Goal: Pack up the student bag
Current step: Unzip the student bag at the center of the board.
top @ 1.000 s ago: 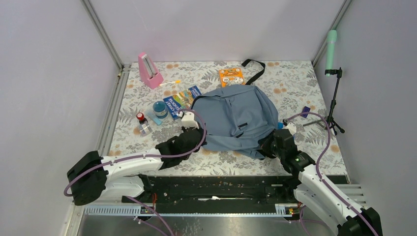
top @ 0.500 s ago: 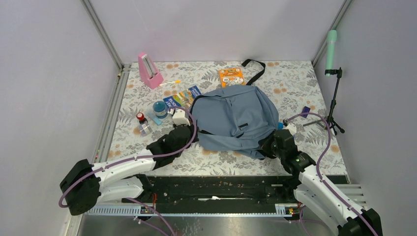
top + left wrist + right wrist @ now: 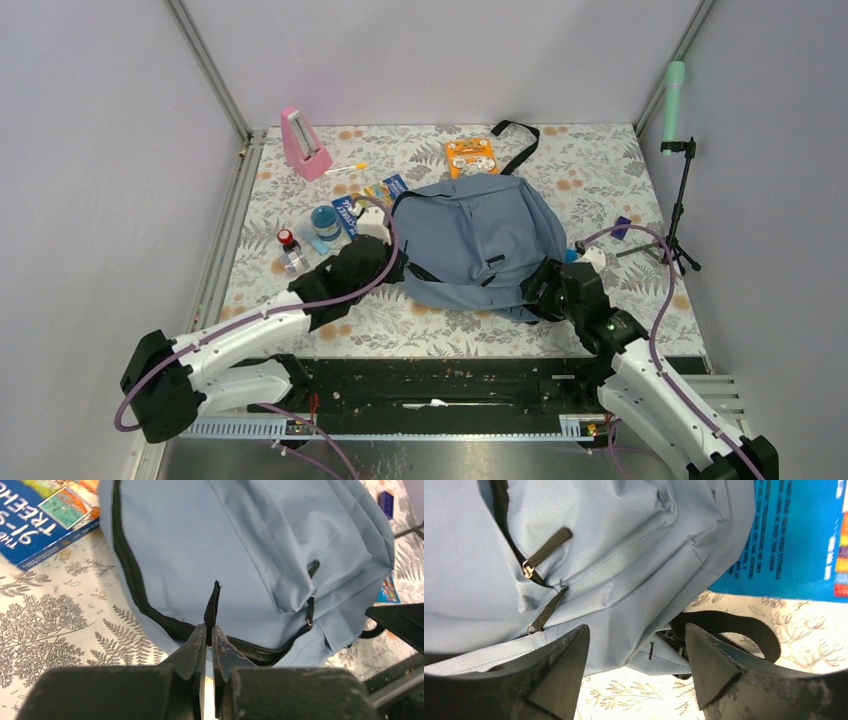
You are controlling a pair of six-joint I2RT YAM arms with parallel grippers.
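Note:
The student bag (image 3: 480, 245), a grey-blue backpack, lies flat in the middle of the flowered table. My left gripper (image 3: 393, 262) is at its left edge, shut on the black zipper pull (image 3: 213, 602) of the main zipper (image 3: 131, 575), and the tab stands up between the fingers (image 3: 192, 647). The bag (image 3: 250, 545) takes up about half of that wrist view. My right gripper (image 3: 547, 290) is at the bag's near right corner and stands open. In the right wrist view the gripper (image 3: 635, 627) straddles the bag's corner seam (image 3: 651, 650) without pinching it. A black strap (image 3: 729, 625) curls beside the right finger.
Left of the bag lie a blue book (image 3: 360, 208), a blue-lidded jar (image 3: 325, 220), a small red-capped bottle (image 3: 290, 250), a pen (image 3: 345, 168) and a pink metronome (image 3: 303, 143). An orange pack (image 3: 471, 155) sits behind. A tripod (image 3: 680, 215) stands right. A blue booklet (image 3: 794, 540) pokes from under the bag.
My right gripper has opened and let go of the bag's corner. My left arm has moved left and farther from the base, keeping hold of the zipper pull.

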